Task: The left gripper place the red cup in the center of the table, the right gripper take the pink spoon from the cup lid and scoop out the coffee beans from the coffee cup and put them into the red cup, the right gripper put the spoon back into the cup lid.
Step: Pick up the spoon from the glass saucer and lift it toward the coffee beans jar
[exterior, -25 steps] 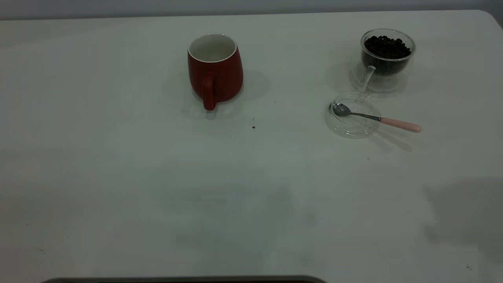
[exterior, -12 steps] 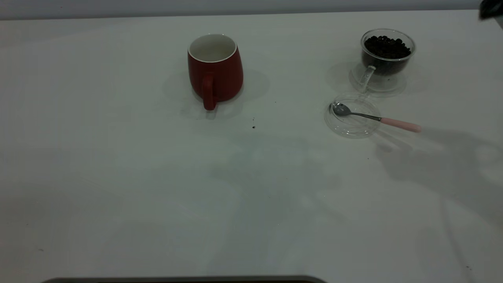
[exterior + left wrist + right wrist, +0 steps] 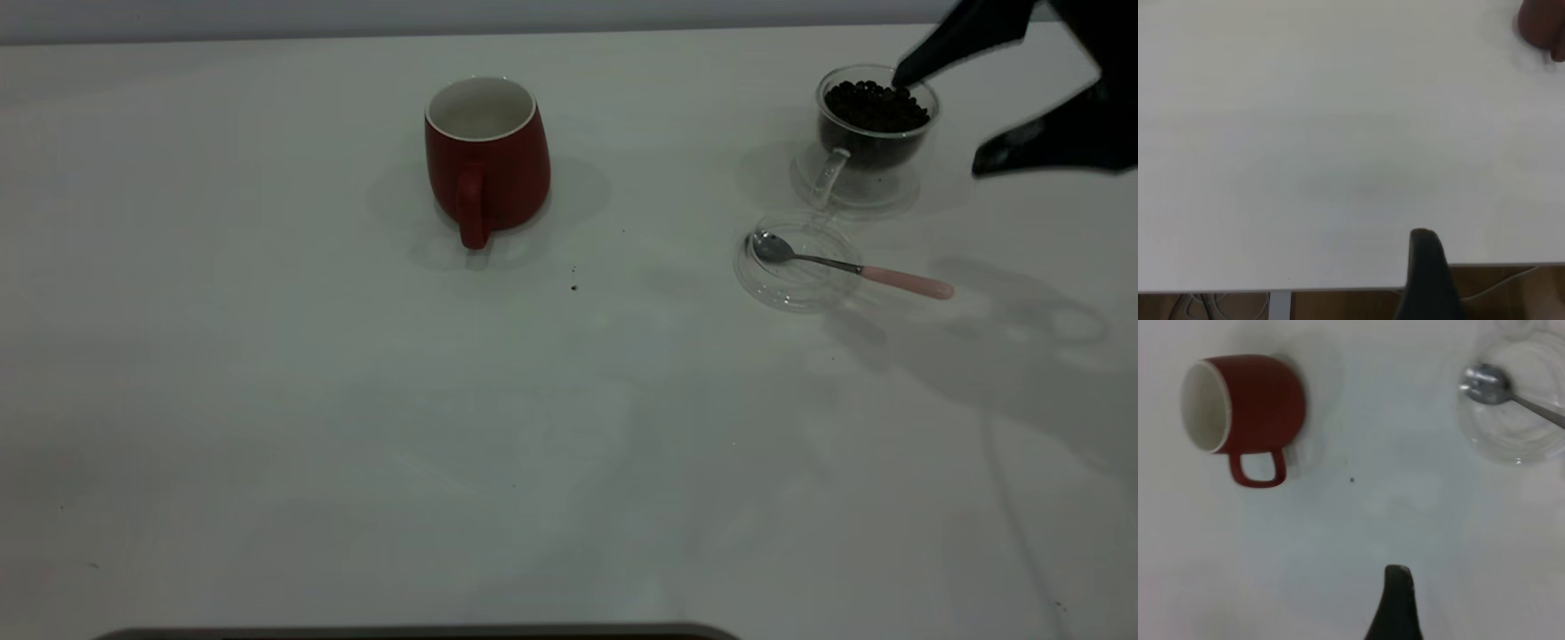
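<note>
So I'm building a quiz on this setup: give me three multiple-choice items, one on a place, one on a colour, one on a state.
1. Where does the pink spoon's bowl rest?
A in the cup lid
B in the red cup
C on bare table

2. What colour is the red cup's inside?
A black
B white
C red

3. How is the coffee cup filled?
A empty
B with water
C with coffee beans

Answers: 1 A, the silver bowl lies inside the glass disc. 2 B, a white lining shows at the rim. 3 C, dark beans heap to its rim.
</note>
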Robot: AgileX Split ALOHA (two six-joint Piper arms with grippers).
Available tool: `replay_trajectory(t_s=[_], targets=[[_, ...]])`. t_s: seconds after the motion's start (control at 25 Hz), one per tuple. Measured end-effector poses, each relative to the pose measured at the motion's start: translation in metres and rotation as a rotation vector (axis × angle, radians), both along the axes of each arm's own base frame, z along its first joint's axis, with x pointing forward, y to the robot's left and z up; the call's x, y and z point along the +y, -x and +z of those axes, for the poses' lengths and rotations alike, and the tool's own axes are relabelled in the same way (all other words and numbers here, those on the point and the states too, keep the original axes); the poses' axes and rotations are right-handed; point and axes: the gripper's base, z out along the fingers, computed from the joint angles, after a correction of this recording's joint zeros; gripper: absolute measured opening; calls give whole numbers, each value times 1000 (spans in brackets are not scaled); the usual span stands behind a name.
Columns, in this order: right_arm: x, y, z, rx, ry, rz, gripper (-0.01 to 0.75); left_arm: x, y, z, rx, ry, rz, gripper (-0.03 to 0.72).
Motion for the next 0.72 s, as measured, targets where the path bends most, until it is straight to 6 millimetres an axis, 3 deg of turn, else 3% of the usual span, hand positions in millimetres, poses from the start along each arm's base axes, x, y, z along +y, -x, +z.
replay_trajectory(t_s=[0.32,0.72], targets=[[-22,-4,-55,101,-120,-51,707,0,0,0,0,0,0,569],[-28,-3,-92,137,-164,-122,707,0,0,0,0,0,0,569]])
